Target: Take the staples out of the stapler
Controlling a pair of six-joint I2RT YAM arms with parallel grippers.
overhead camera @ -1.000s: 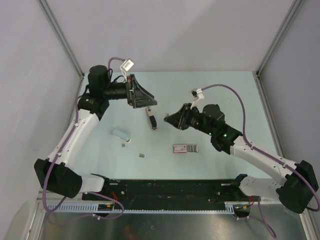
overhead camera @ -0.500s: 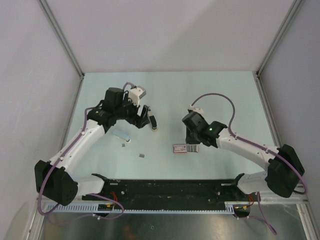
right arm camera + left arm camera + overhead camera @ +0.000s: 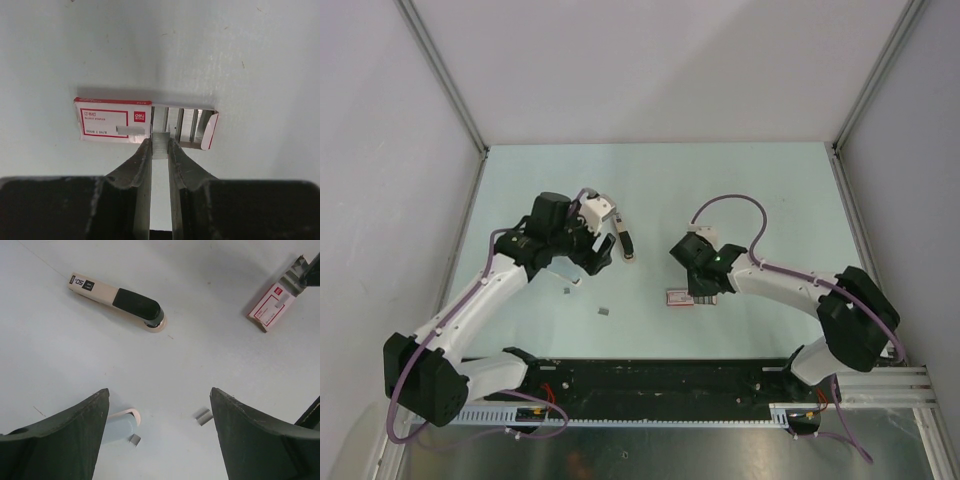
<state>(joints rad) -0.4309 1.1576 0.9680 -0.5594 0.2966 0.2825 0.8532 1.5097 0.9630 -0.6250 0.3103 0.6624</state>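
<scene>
Pinching staples [image 3: 160,137] in my right gripper [image 3: 160,144] at the box [image 3: 112,122] mouth, probably to stow them, my left gripper [image 3: 159,391] gapes wide near the stapler [image 3: 120,297].

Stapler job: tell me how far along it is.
Done: two loose staple pieces lie on the table, away from the stapler. In hand: the right fingers pinch a staple strip at the open red-and-white box. The left fingers hover open. Left: whether the stapler is empty cannot be seen.
</scene>
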